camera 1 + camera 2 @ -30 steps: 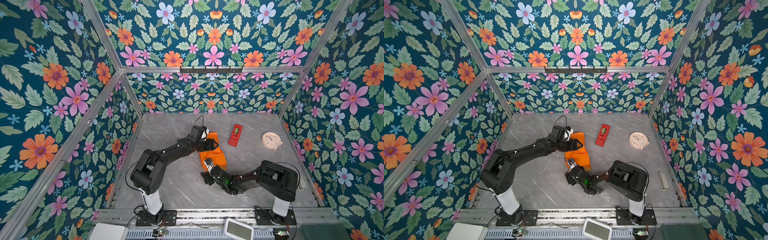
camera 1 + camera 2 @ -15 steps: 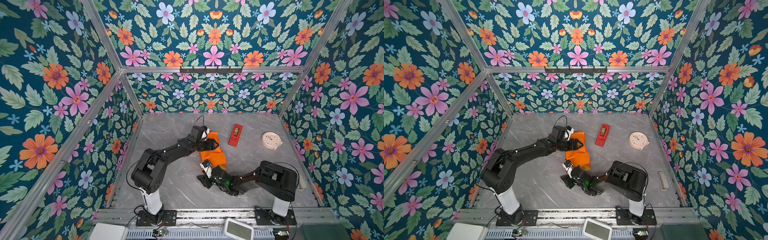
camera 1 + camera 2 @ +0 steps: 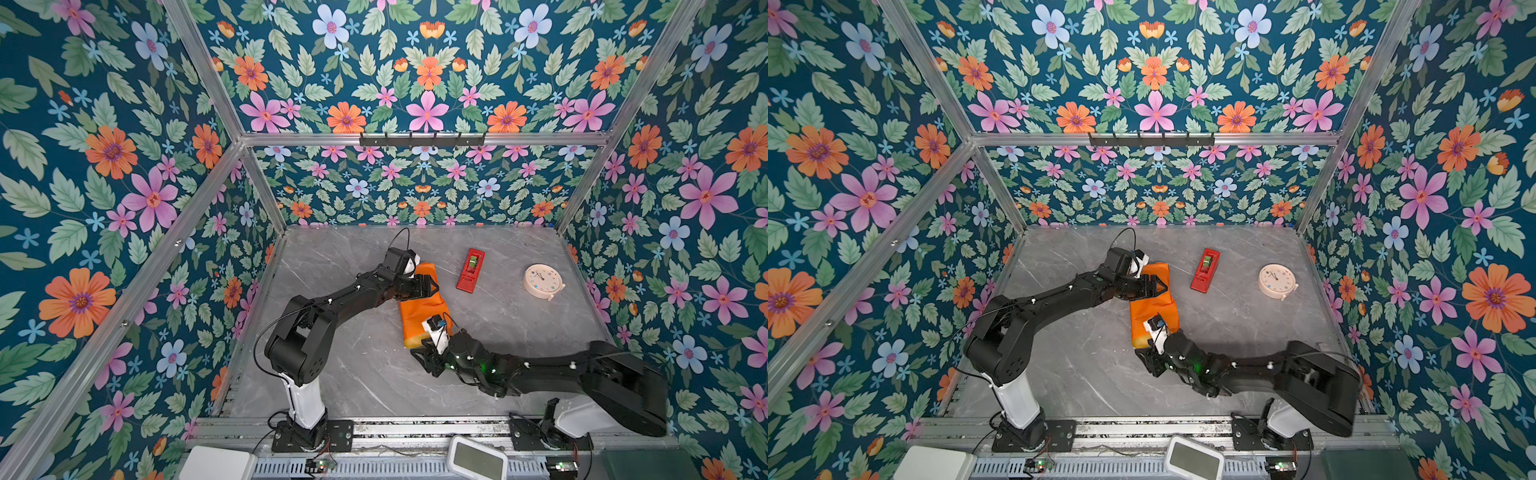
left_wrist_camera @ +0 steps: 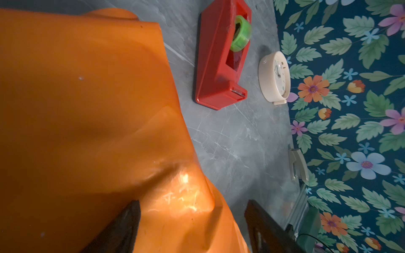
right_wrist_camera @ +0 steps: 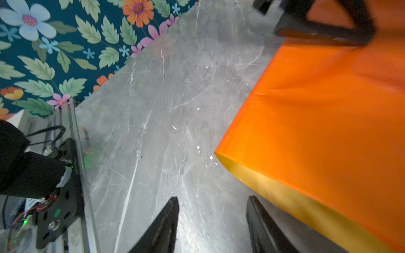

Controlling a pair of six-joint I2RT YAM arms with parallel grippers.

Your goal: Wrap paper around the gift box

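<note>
The paper (image 3: 419, 309) (image 3: 1152, 309) lies mid-table as a folded orange bundle, with its yellow inner face showing at the open near end (image 5: 274, 186). The gift box is hidden, with only paper showing. My left gripper (image 3: 430, 286) (image 3: 1158, 286) (image 4: 192, 208) is open over the bundle's far part; one finger rests on the orange top and the other hangs past the paper's (image 4: 87, 109) right edge above the table. My right gripper (image 3: 422, 359) (image 3: 1148, 359) (image 5: 213, 198) stands open low at the bundle's near end, with bare table between its fingers and the paper (image 5: 328, 120) beside it.
A red tape dispenser (image 3: 470, 270) (image 3: 1205, 270) (image 4: 221, 61) lies right of the bundle. A cream round clock (image 3: 542, 281) (image 3: 1277, 281) (image 4: 275, 76) lies farther right. A pale stapler (image 4: 297, 164) sits by the right wall. Floral walls close three sides.
My right gripper has risen at the paper's near end and its jaws have narrowed. The left gripper's jaws have widened a little over the bundle.
</note>
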